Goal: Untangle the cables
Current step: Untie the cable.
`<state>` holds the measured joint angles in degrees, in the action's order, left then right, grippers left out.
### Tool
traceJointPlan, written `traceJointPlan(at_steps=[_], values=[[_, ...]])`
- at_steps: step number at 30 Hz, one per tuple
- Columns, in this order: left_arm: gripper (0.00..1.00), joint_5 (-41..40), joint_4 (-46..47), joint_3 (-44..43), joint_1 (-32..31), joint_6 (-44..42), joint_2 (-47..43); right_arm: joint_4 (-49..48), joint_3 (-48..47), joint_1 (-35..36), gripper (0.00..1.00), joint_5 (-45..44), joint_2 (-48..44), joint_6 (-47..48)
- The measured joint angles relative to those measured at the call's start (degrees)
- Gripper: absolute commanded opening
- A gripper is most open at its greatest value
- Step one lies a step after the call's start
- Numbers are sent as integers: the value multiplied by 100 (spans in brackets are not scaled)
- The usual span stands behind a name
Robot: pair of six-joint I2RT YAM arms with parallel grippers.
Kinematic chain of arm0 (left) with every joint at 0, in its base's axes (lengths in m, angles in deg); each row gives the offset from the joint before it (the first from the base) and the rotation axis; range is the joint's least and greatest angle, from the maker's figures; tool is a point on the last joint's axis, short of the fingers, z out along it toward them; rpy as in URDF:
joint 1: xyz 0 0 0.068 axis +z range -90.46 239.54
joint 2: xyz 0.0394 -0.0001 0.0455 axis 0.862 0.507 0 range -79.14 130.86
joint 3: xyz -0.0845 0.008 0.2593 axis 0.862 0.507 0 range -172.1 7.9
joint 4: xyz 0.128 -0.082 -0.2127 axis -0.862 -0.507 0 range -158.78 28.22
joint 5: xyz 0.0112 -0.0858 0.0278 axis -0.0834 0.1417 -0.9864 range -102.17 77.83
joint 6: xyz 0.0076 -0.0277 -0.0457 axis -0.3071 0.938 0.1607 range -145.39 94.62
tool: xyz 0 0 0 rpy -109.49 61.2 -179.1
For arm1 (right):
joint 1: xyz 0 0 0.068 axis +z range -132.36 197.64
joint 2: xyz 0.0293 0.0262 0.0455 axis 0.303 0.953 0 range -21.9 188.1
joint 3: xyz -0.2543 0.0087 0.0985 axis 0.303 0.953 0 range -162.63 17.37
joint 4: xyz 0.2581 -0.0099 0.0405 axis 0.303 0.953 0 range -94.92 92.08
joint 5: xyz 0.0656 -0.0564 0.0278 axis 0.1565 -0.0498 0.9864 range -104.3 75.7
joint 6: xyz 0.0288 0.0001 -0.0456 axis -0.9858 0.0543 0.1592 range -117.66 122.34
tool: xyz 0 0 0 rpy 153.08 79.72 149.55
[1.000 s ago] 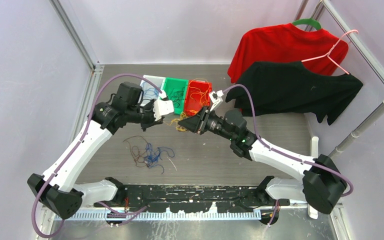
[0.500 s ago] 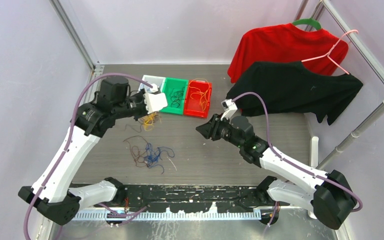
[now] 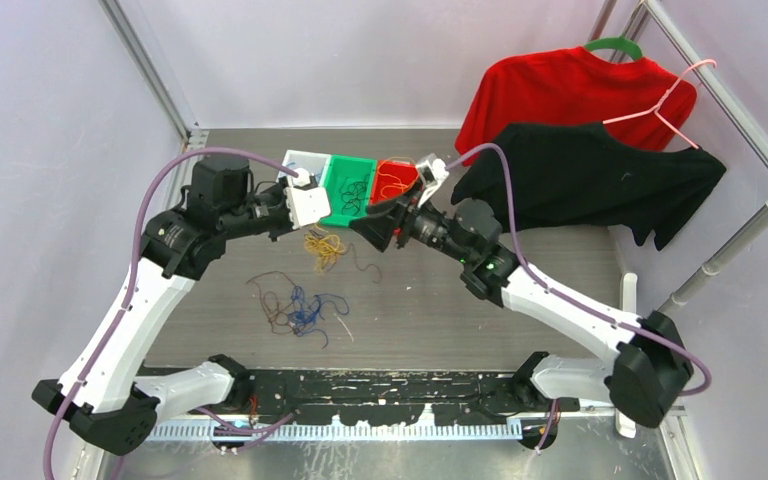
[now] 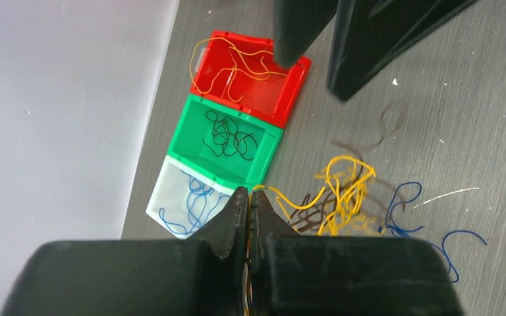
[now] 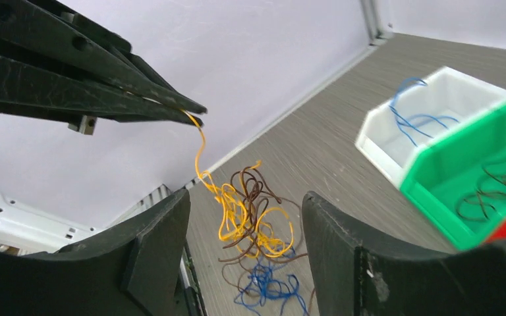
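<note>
A yellow cable (image 4: 342, 191) hangs from my left gripper (image 4: 250, 195), whose jaws are pressed together on its upper end. Below the pinch it drops into a loose clump where brown strands (image 5: 249, 187) loop through it. I cannot tell whether the bottom of that clump touches the table (image 3: 420, 325). Nearer the front edge a second heap (image 3: 298, 306) of brown and blue cable lies flat on the surface, apart from the hanging one. My right gripper (image 5: 244, 201) faces the hanging clump from the other side, jaws spread wide and holding nothing, near the strands but not touching them. Beyond both grippers three bins stand in a row, side against side: a white bin (image 4: 161, 197) with blue wires (image 4: 194, 204) inside, a green bin (image 4: 271, 146) with dark wires (image 4: 227, 138), and a red bin (image 4: 298, 82) with yellow wires (image 4: 237, 62). At the far right a red shirt (image 3: 570, 90) and a black shirt (image 3: 600, 180) hang above the table's corner.
</note>
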<state>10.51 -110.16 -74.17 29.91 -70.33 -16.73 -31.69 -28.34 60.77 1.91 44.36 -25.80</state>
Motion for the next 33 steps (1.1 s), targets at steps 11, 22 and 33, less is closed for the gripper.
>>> traceJointPlan(at_steps=[11, 22, 33], values=[[0, 243, 208, -7, -4, 197, 42, -929, -883, 496, 55, 798, 1519, -57], [0, 289, 225, -483, -11, 529, 101, -1768, -1095, 584, 28, 872, 2302, -516], [0, 195, 264, -1963, -11, 1021, 741, -1801, 170, 575, 24, 505, 2118, -328]])
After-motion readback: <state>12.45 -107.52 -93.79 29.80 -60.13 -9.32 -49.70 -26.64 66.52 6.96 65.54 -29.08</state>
